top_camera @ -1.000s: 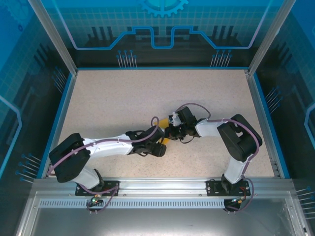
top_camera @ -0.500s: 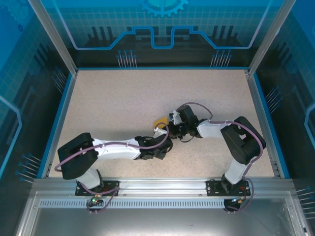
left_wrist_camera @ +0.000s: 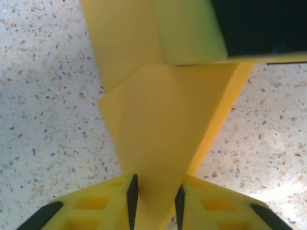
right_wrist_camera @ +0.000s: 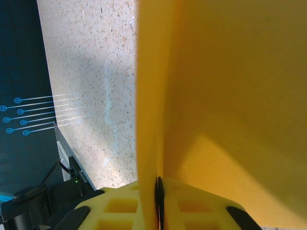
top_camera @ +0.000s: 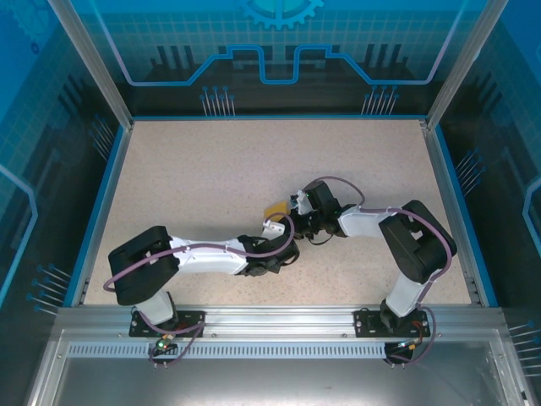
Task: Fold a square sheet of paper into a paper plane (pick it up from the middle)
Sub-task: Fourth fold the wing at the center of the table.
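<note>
The orange-yellow sheet of paper (top_camera: 275, 208) is folded into a tapering shape and is held off the table between both grippers near the middle. In the left wrist view the paper (left_wrist_camera: 163, 124) narrows down into my left gripper (left_wrist_camera: 155, 199), whose pads (left_wrist_camera: 132, 196) are closing around it with a small gap between them. My right gripper (right_wrist_camera: 158, 191) is nearly shut on a folded edge of the paper (right_wrist_camera: 230, 86). In the top view the left gripper (top_camera: 283, 235) and the right gripper (top_camera: 293, 222) nearly touch. One right finger (left_wrist_camera: 192, 28) shows above the paper.
The speckled beige table (top_camera: 203, 178) is framed by a blue rim (top_camera: 108, 194) and transparent blue walls. An aluminium rail (top_camera: 270, 317) runs along the near edge with both arm bases on it.
The left arm has shifted only a little, with its gripper turning. Orange paper still shows beyond the grippers. The right arm shifted only slightly.
</note>
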